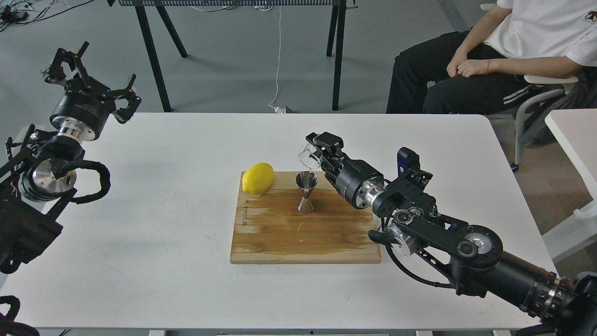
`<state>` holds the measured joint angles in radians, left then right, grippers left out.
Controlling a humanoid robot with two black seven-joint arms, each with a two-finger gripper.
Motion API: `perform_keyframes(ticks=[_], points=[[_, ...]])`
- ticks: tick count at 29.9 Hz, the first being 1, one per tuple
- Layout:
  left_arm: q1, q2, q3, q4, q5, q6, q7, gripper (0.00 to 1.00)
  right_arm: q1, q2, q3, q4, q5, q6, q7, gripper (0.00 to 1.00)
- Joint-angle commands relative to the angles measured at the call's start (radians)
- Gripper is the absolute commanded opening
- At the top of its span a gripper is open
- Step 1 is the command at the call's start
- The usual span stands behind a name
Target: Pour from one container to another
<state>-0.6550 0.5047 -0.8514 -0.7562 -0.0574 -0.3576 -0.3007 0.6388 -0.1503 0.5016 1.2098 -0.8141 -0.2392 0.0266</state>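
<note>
The steel jigger [306, 192] stands upright on the wooden cutting board [303, 233], near its back edge. Just above and to the right of its mouth hangs the small clear glass cup [309, 158], tipped toward the jigger. My right gripper [318, 150] is shut on that cup, the arm reaching in from the lower right. My left gripper [91, 70] is raised off the table's far left corner, fingers spread open and holding nothing.
A yellow lemon [257, 178] lies on the board's back left corner, left of the jigger. The board sits mid-table on the white table [140, 224]. A seated person [489, 56] is beyond the far right edge, and black table legs [154, 60] stand behind.
</note>
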Motion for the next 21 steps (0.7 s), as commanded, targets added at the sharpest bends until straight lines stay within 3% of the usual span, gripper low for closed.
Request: perform_keyframes(ticks=[1,21], points=[[0.0,0.0,0.0,0.0,0.001,-0.001,0.0,1.0,0.012,0.0,-0.006,-0.009,-0.025,-0.002,0.007,0.29],[0.002,0.003,0.0,0.0,0.001,0.0,-0.003,1.0,0.041,-0.008,-0.078,-0.046,-0.151,-0.029,0.05,0.3]])
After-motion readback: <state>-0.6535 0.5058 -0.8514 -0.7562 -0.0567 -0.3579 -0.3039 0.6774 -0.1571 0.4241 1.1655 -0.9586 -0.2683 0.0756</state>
